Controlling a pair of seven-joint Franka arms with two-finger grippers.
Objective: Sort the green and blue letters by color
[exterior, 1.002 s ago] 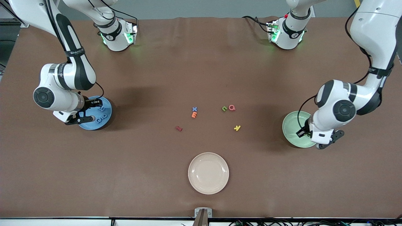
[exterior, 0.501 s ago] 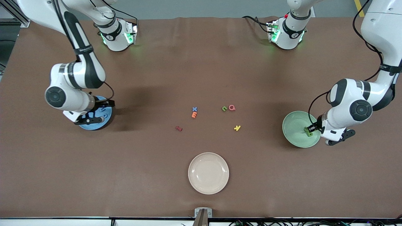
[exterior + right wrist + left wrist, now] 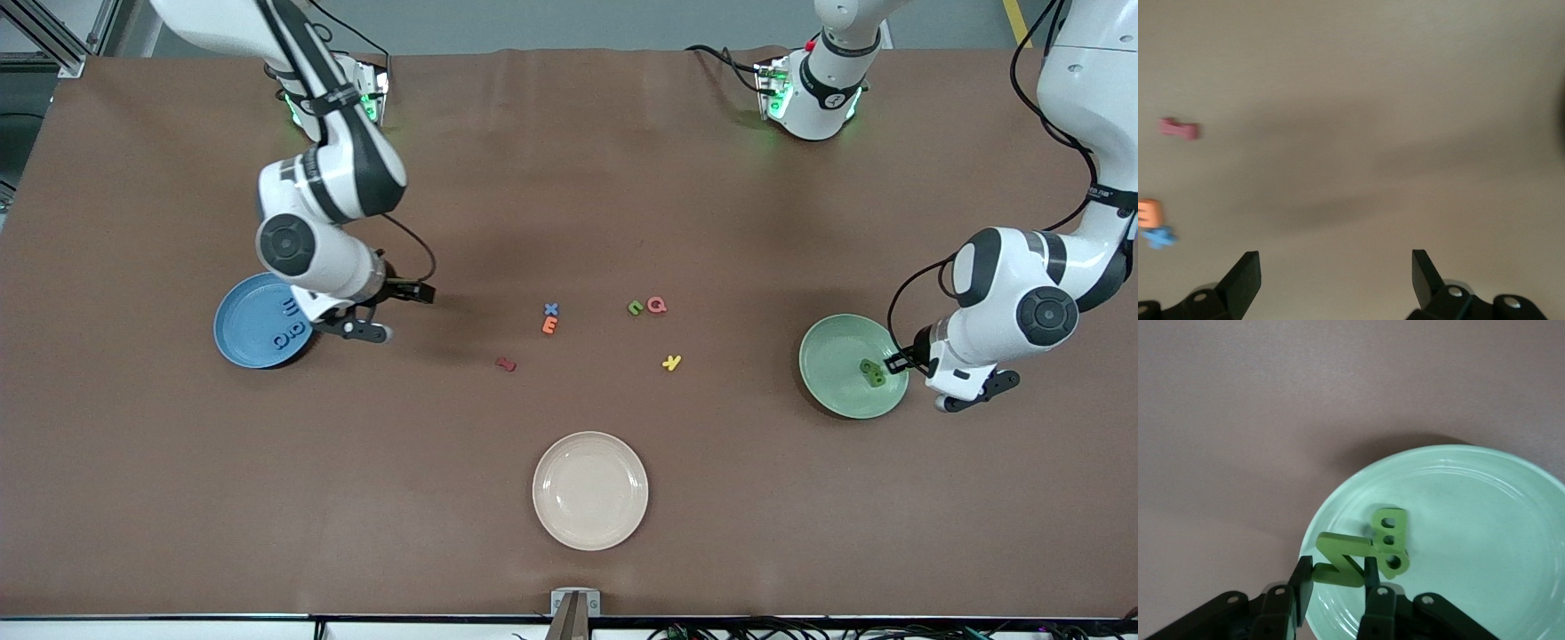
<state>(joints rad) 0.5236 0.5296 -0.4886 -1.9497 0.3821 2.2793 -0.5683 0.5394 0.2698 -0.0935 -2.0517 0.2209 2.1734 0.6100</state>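
— So where did the letters lie?
— Three blue letters [image 3: 289, 322] sat in the blue plate [image 3: 244, 342] at the right arm's end of the worktop [image 3: 178, 480]. Two green letters [image 3: 872, 372] lay in the green plate [image 3: 831, 382] at the left arm's end, one an N [image 3: 1341, 558], one a B [image 3: 1391, 543]. A blue X [image 3: 551, 309] touched an orange E [image 3: 549, 325] mid-worktop; a green letter [image 3: 635, 308] sat just beside a pink Q [image 3: 656, 305].
— And the claws?
— The right claw [image 3: 1335, 272] hung spread and empty over bare worktop beside the blue plate. The left claw [image 3: 1338, 583] was over the green plate's rim, closed, its fingers either side of the N.
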